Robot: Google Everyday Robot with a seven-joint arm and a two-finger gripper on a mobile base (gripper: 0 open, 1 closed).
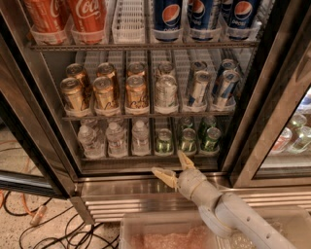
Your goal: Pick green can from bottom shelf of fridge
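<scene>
The pincer point(166, 161) hung wide open and held nothing. It sat low in front of the fridge point(146, 194), just over the steel sill. One tan finger point(163, 175) pointed left. The other pointed up, its tip near the front rail of the bottom shelf point(146, 156). The pale arm point(228, 214) came in from the near right.

The green can point(187, 141) stood upright in the front row on the right half of that shelf, just above the raised fingertip and apart from it. A like can point(164, 141) stood to its left and another point(211, 138) to its right, with more behind. Small water bottles point(116, 138) filled the left half.

On the rack above stood gold-brown cans point(104, 92) on the left, a silver can point(166, 90) in the middle and blue-and-silver cans point(199, 87) on the right. Red cola cans point(87, 14) and blue Pepsi cans point(170, 14) stood on the top rack. Dark cables point(48, 228) lay on the floor at the near left.
</scene>
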